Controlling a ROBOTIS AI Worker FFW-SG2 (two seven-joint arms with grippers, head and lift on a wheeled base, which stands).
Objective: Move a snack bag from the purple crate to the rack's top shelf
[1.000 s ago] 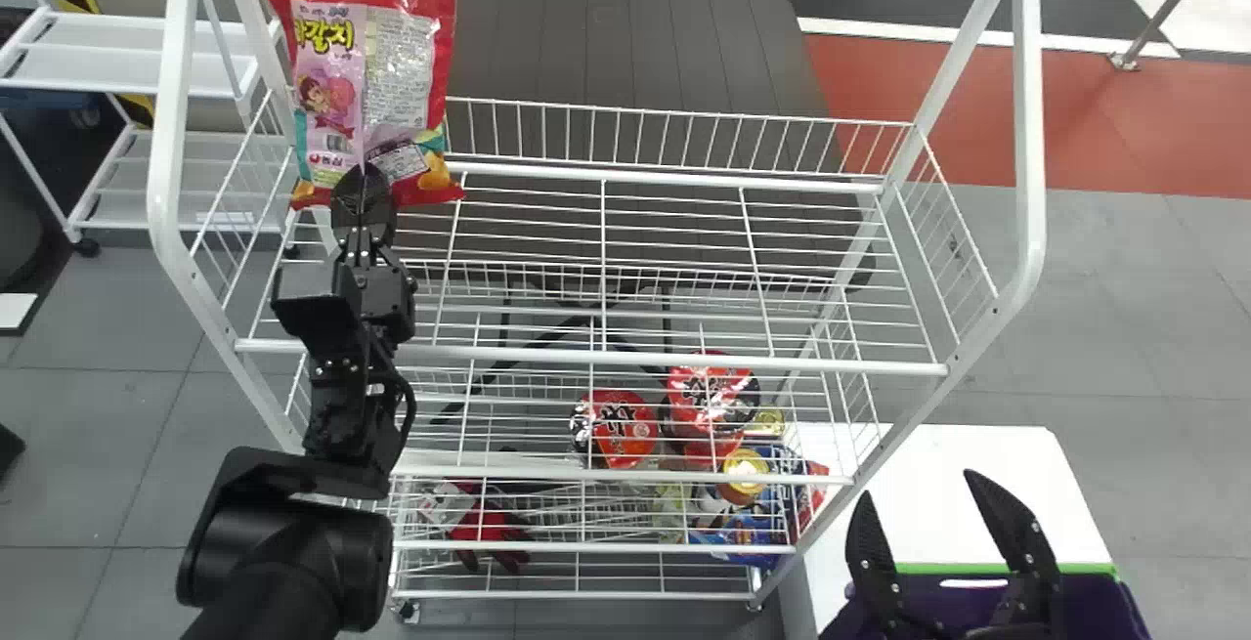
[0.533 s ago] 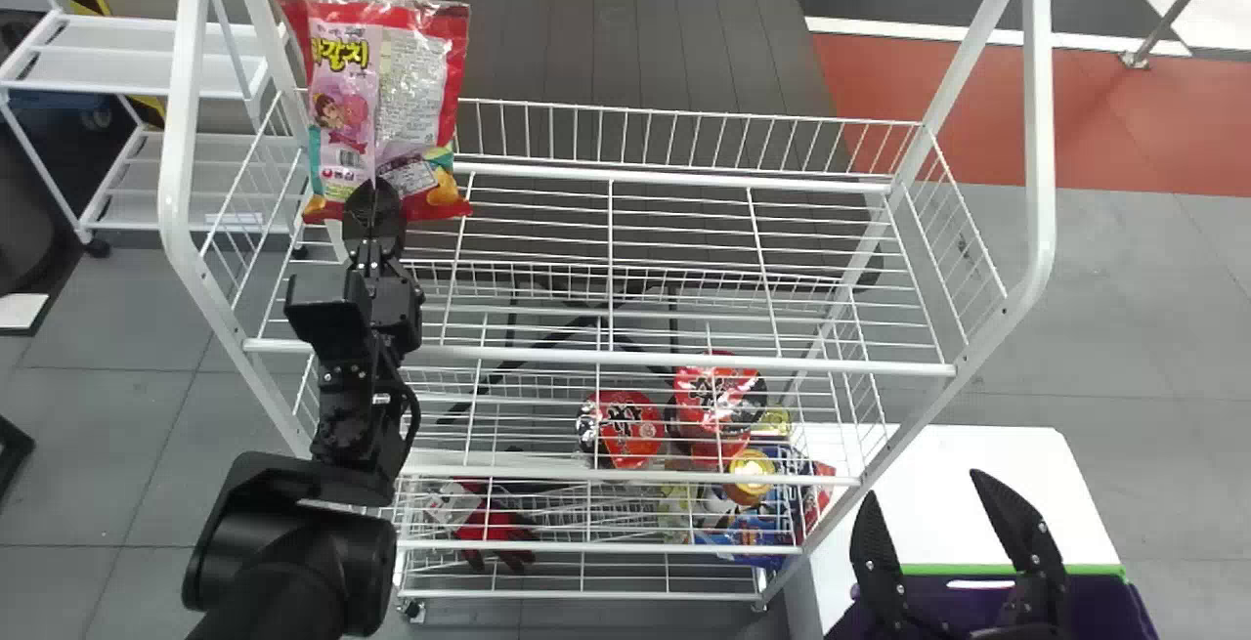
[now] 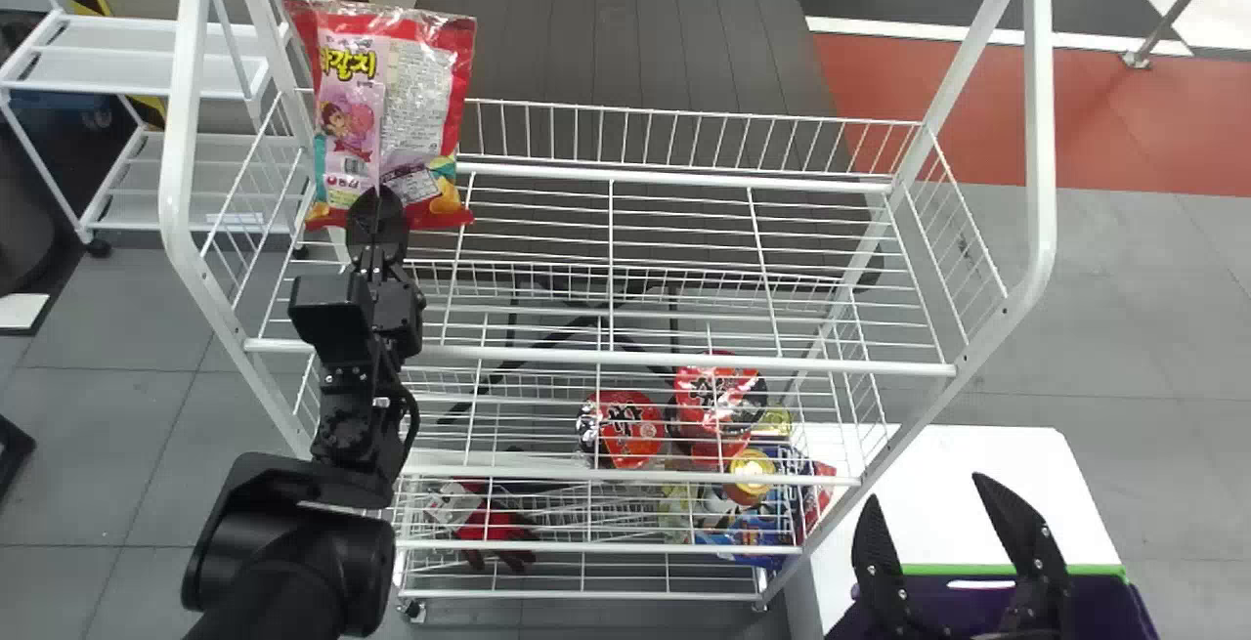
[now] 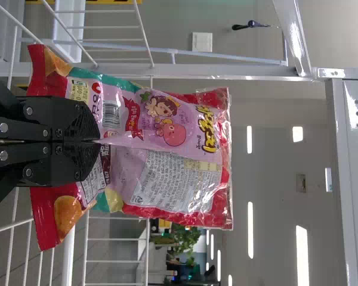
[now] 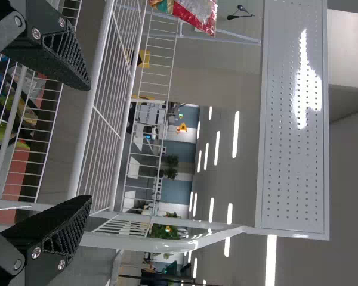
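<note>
Pinching, at upper left of the head view, with the left gripper (image 3: 376,210): closed tight on the snack bag (image 3: 396,103), at its back seam near the bottom end. Held upright there, with red ends and a pink panel, above the left end of the rack's top shelf (image 3: 674,174); impossible to tell from these views whether touching the wires. Seen again in the left wrist view, squeezed between two black fingers (image 4: 77,122).

At lower right of the head view, above the purple crate (image 3: 1075,611), held empty and wide open with the right gripper (image 3: 924,487). Also visible in the right wrist view, well apart from those fingertips, as a corner of the same bag.

Farther out, seen through the wires below the top shelf, right of center in the frame: red-topped cups (image 3: 627,430), near a yellow-lidded container (image 3: 751,474). Lower and left of center: a red and black item (image 3: 494,528). Beside the rack, toward lower right: a white tabletop (image 3: 958,484). At upper left, beyond the rack: a smaller white shelf unit (image 3: 147,29).
</note>
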